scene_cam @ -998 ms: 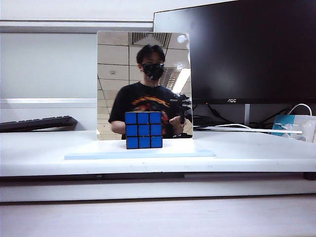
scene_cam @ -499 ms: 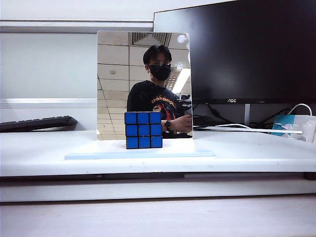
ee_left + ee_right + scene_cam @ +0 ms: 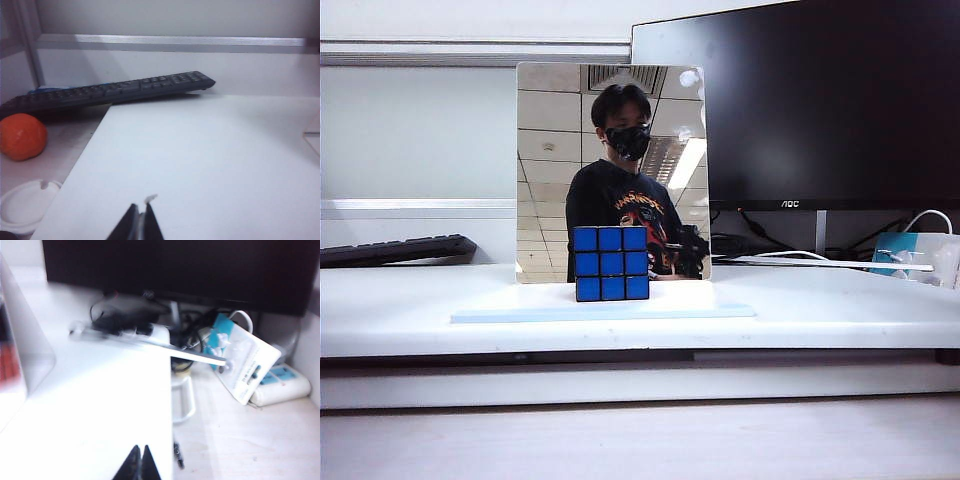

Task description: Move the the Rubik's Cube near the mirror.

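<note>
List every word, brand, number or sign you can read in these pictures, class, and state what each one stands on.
"AOC": on the lower bezel of the black monitor, exterior view.
Print on the shirt of the person reflected in the mirror: too small to read.
Keyboard key legends, left wrist view: too small to read.
Blue and white box beside the monitor stand, right wrist view: blurred, unreadable.
Rubik's Cube: no text.

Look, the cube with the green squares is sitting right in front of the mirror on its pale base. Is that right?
Not quite: the squares facing us on the cube are blue, not green, as the exterior view shows. The rest holds: it sits right in front of the mirror on its pale base. Both the left gripper and the right gripper are shut and away from it.
</note>
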### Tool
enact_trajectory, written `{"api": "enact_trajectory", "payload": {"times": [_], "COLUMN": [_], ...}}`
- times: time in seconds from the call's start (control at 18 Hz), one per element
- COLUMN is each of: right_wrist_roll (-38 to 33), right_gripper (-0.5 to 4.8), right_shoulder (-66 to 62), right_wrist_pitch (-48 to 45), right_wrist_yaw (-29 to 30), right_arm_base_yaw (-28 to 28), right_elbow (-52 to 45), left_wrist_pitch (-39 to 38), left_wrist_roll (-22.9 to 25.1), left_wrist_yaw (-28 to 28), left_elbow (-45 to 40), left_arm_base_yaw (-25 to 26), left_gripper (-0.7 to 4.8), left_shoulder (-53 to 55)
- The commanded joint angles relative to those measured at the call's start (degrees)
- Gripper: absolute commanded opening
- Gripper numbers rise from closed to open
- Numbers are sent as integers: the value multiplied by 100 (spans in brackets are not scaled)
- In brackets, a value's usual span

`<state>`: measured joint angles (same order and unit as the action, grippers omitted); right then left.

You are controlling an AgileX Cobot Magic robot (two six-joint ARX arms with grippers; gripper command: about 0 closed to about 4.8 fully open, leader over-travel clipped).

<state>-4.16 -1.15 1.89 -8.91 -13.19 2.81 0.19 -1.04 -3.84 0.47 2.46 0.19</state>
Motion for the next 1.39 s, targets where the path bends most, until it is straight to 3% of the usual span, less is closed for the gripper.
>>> {"api": "enact_trajectory", "payload": {"times": [0.06, 0.39, 0.55, 0.89, 1.39], "right_wrist_roll": [-485, -284, 168, 116, 116], "right_gripper": [-1, -1, 0, -1, -1], "right_shoulder": [7, 101, 101, 101, 101], "right_wrist_pitch": [-197, -87, -61, -74, -72], "right_wrist_yaw": [223, 258, 542, 898, 903], "right_arm_base_yaw": [511, 514, 511, 507, 509], "right_elbow": [-214, -229, -232, -229, -229], "left_wrist_pitch": [57, 57, 57, 57, 57], "left_wrist_roll": [20, 20, 20, 20, 20], "left_wrist_yaw": [15, 13, 15, 15, 13], "left_elbow": [7, 7, 7, 7, 7], "left_arm_base_yaw": [9, 9, 9, 9, 9], "left_gripper": [22, 22, 22, 22, 22], "left_shoulder": [2, 2, 2, 2, 2]}}
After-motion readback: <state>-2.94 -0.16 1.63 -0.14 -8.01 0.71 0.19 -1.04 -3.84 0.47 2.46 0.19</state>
